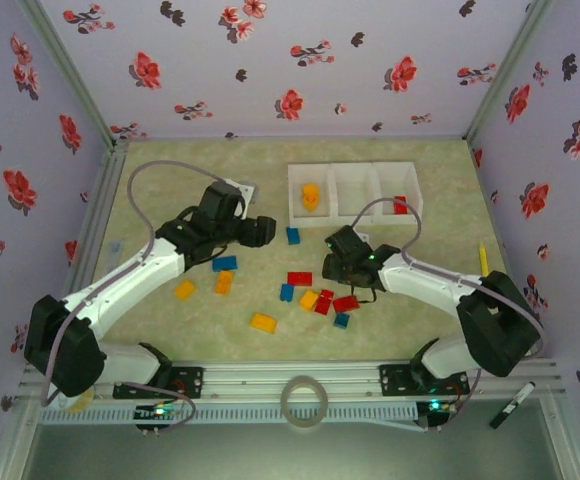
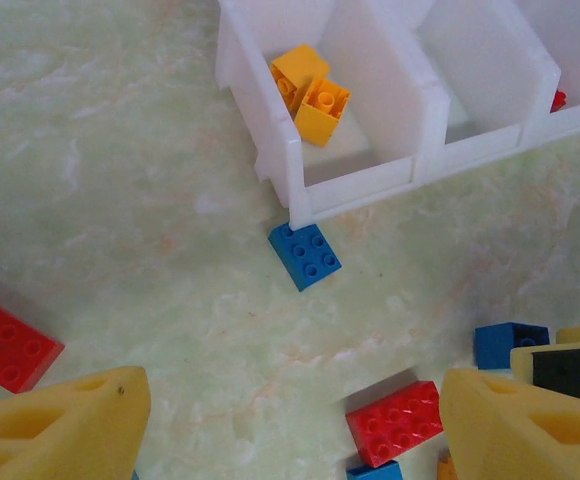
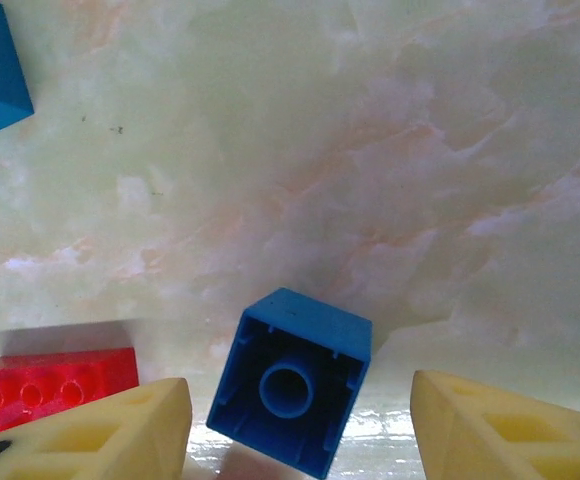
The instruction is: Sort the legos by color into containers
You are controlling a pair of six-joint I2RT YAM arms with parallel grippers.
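**brickfan:** How far along is the sort? The tray (image 2: 370, 180) has two orange bricks (image 2: 310, 90) in its left bin and a red brick (image 1: 400, 205) in the right one. Most of the legos are loose on the table (image 1: 210, 325) in front of it, so it looks like early days.

**yam_user:** Agreed. The right gripper (image 3: 300, 400) sits low over the pile with its jaws partway apart and a flipped blue brick (image 3: 290, 385) between them. There's a gap on both sides, so the brick is straddled, not gripped. It's tilted with its hollow side toward the camera. The fingers will probably have to close square on two flat walls or it'll squirt out.

**brickfan:** And the left?

**yam_user:** The left gripper (image 2: 290, 410) has its jaws wide with nothing in them, and it hovers facing the tray's near-left corner. A second blue brick (image 2: 305, 255) lies there studs up, right against that corner but outside the wall. That's likely its target. The wall leaves little finger room on that side, so a grip running along the wall seems safer. No blue shows in the tray, so the middle bin is the best guess for blue.
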